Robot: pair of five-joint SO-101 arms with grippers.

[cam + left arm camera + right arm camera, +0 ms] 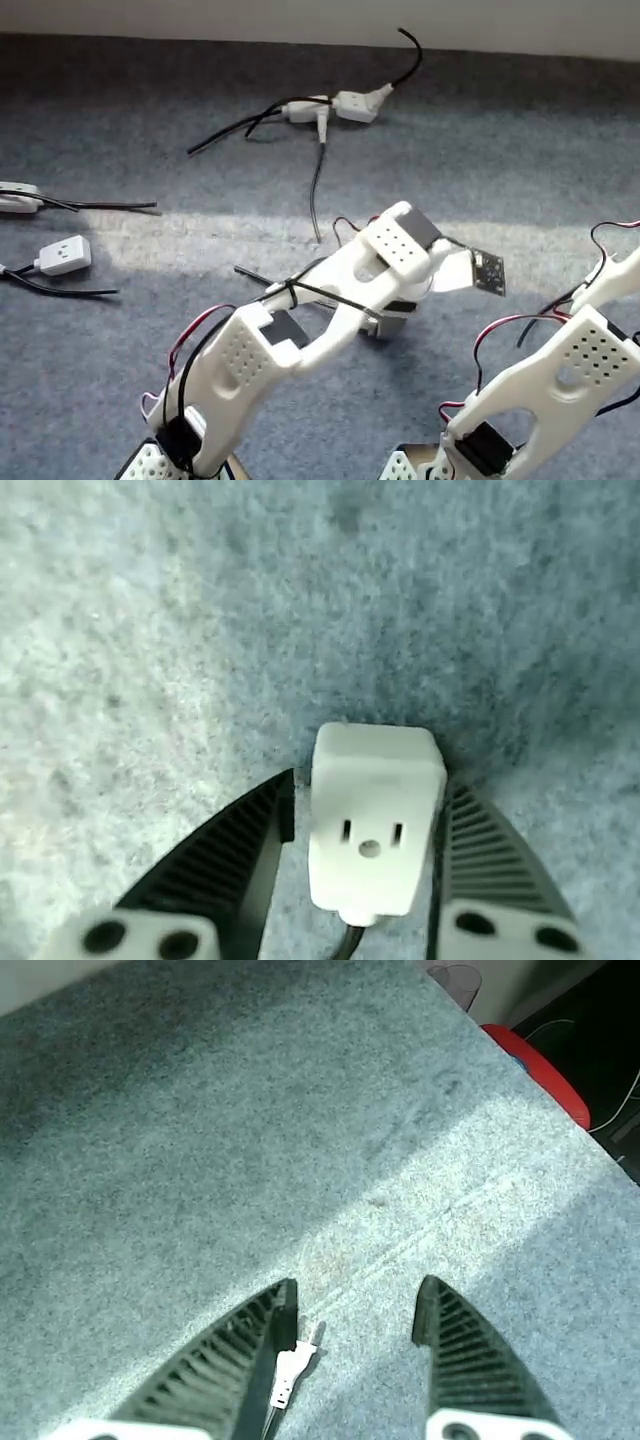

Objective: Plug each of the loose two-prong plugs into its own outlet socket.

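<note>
**A:** Reading from the left, what could spoil this?

**B:** The spare socket [62, 255] near the left edge lies well apart from both arms, so I see no trouble there. The risk, I judge, starts at the left gripper [370, 785]. It straddles a white outlet socket [375, 810] on the grey mat [200, 170]. One finger [480, 850] meets the block's side, while the other stands just off it. Closing unevenly could shove or twist the block, and its cord [350, 945] could drag it round.

**A:** And further right?

**B:** The two-prong plug [290, 1362] lies on the mat far below the right gripper [357, 1285], not centred in the gap. A squeeze from here would close on empty air and leave it untouched.

**A:** How do the grippers stand?

**B:** The left is spread little wider than the socket, released rather than clamped. The right is partly open and grasps nothing, with bare mat across most of its gap.
</note>
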